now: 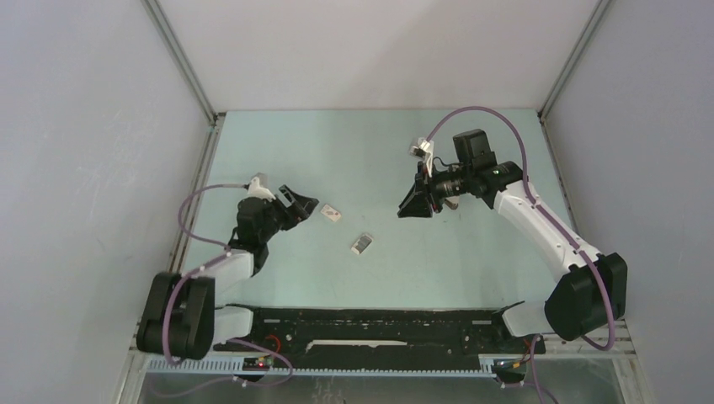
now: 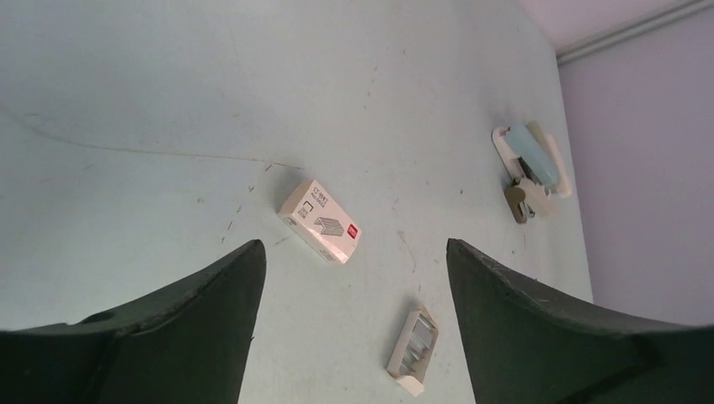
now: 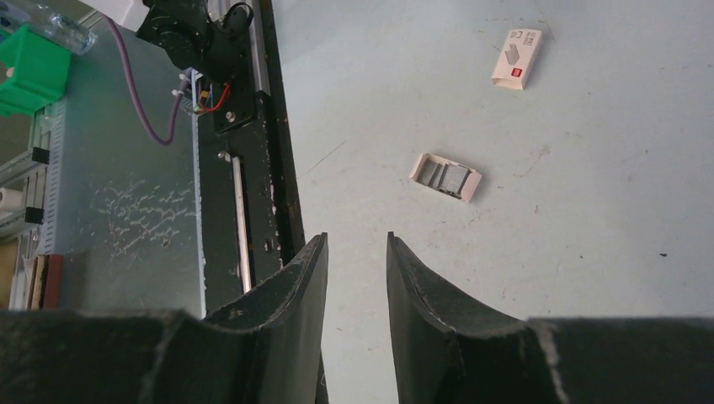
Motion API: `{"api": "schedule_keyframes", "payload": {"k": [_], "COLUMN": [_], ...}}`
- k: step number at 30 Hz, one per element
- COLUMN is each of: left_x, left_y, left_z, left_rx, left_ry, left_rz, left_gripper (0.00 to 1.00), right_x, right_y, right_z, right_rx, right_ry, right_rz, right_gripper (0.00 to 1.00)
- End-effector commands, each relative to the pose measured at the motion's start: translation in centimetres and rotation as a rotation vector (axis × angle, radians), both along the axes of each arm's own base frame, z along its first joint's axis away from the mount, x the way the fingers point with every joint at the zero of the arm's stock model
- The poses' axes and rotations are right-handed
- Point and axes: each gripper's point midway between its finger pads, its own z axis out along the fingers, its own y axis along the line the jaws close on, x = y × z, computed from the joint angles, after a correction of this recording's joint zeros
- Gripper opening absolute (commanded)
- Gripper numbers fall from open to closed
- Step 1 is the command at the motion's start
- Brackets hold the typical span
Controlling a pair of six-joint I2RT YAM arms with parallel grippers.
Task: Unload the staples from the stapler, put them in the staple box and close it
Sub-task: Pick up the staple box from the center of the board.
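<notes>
The stapler (image 2: pixel 532 151), pale blue on a whitish base, lies far off near the purple wall in the left wrist view, with a small grey-brown piece (image 2: pixel 519 202) at its near end. In the top view the right arm hides it. Short grey staples (image 2: pixel 418 338) (image 3: pixel 455 178) lie in an open white tray (image 1: pixel 362 244). My left gripper (image 2: pixel 354 244) (image 1: pixel 301 206) hangs wide open and empty above the table, just left of a shut white staple box (image 2: pixel 321 221) (image 1: pixel 331 215). My right gripper (image 3: pixel 357 236) (image 1: pixel 415 203) is open by a narrow gap, holds nothing, and hovers right of the tray.
The staple box (image 3: pixel 518 57) and the tray (image 3: pixel 445 177) lie on the pale green table (image 1: pixel 354 160) between the two grippers. The black base rail (image 1: pixel 379 324) runs along the near edge. Grey walls close in the left, back and right sides.
</notes>
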Motion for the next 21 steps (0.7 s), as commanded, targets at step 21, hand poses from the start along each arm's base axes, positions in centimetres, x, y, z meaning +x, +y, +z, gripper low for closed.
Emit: {"api": "schedule_keyframes", "payload": {"k": [21], "left_x": [7.5], "left_y": [-3.1], "left_z": [-4.3], "left_rx": [-0.103], "left_ry": [0.136], "left_rz": [-0.24], "left_gripper": [0.42], "right_x": [-0.4], "right_y": [0.8], "right_z": [0.1], "right_rx": [0.02], "right_ry": [-0.01], "right_rz": [0.037], "right_gripper": [0.4]}}
